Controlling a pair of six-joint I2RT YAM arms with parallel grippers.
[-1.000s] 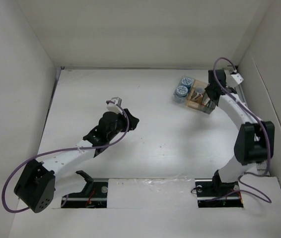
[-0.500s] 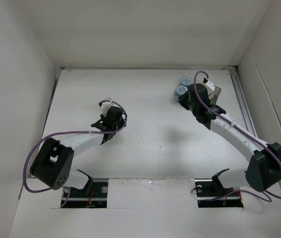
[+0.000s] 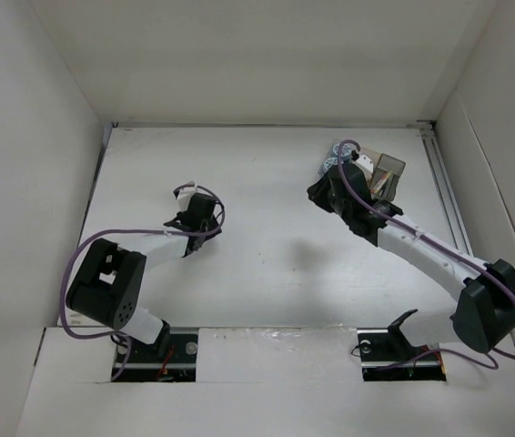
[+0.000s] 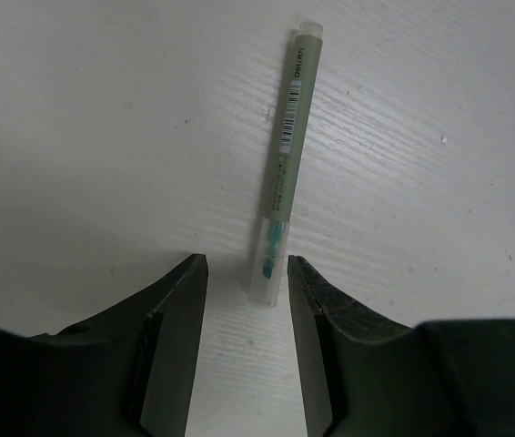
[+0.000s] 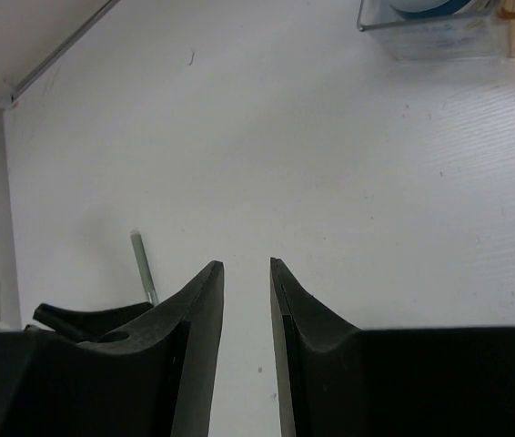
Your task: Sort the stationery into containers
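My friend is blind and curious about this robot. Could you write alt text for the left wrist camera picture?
A slim olive-green pen with a barcode label lies on a white table, its clear near end between the two dark fingers of the left gripper. The jaws stand open, not clamped on it.

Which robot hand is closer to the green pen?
Left. The left gripper straddles one end of the green pen; the right gripper hangs far off, by the containers.

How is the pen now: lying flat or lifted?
Lying flat. In the left wrist view the pen lies on the table, its near end inside the open left gripper.
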